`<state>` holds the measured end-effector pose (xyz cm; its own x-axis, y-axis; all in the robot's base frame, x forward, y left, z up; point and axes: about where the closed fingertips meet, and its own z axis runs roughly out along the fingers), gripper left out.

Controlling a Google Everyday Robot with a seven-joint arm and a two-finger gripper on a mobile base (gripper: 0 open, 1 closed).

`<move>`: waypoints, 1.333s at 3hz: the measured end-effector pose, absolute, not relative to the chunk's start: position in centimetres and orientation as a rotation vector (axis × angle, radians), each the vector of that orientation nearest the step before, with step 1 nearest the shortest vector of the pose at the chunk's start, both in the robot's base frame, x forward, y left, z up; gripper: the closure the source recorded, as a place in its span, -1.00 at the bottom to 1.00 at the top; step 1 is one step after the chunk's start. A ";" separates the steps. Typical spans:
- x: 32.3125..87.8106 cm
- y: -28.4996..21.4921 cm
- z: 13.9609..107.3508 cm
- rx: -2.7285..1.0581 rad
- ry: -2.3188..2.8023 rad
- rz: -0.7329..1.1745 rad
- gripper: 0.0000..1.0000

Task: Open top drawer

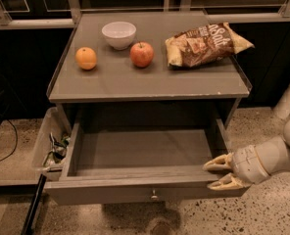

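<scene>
You had the gripper [219,173] at the pulled-out top drawer's [145,151] front right corner, fingers spread about its front edge, the knob [155,196] away at mid-front.

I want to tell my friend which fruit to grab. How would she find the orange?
Look for the grey table with the open drawer, where the gripper sits at the drawer's front right corner. On the tabletop, the orange is at the left end, left of the bowl and the apple. It is the only orange-coloured fruit; the apple is red.
</scene>
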<state>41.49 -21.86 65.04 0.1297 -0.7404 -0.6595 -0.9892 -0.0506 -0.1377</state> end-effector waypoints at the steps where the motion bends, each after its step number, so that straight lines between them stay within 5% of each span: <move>1: 41.5 -21.9 65.1 -1.847 1.664 0.568 -0.79; 2: 41.7 -21.6 65.4 -1.856 1.656 0.560 -1.00; 4: 43.7 -19.5 71.5 -1.943 1.543 0.437 -1.00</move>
